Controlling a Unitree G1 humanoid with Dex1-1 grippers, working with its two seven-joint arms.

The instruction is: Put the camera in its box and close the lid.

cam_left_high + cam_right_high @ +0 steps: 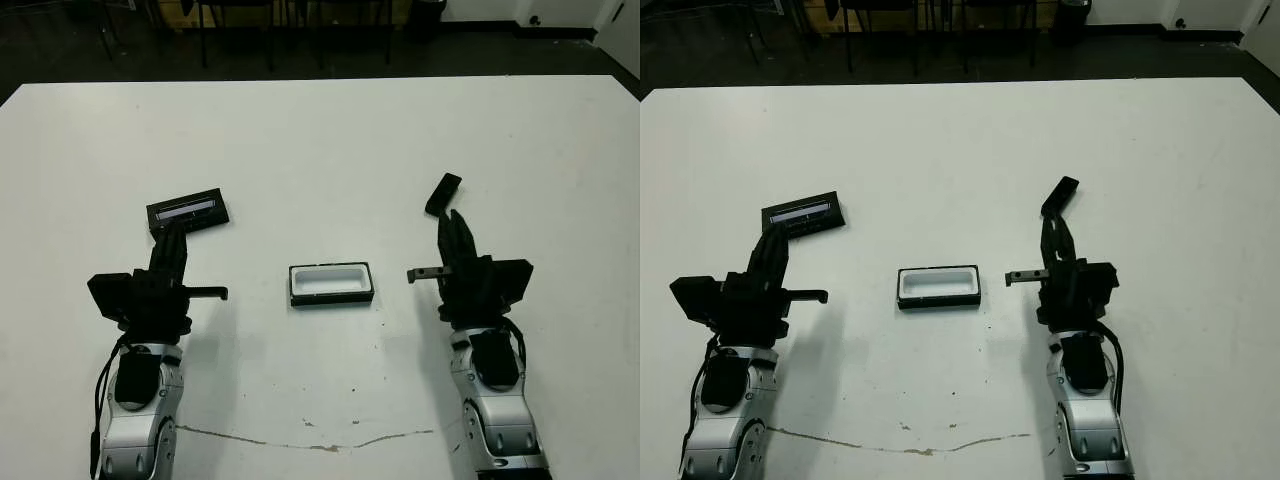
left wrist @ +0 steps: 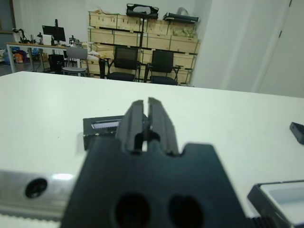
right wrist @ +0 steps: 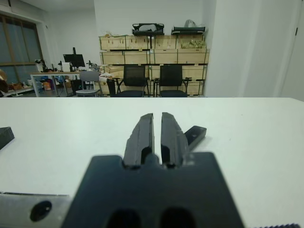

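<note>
On your left, the lid (image 1: pixel 188 212) lies flat on the white surface (image 1: pixel 320 140) just beyond the left claw (image 1: pixel 172 236), whose fingers are pressed together on nothing; it looks light, rigid and thin, so you would do best to pinch it across its short edges, clear of the glossy window strip. In the middle the box (image 1: pixel 331 283) sits open and empty, between the arms and apart from both. On your right, the camera (image 1: pixel 443 194) lies just ahead of the right claw (image 1: pixel 453 226), also closed and empty; it looks small, stiff and likely slick, so take it across its narrow sides near the middle.
</note>
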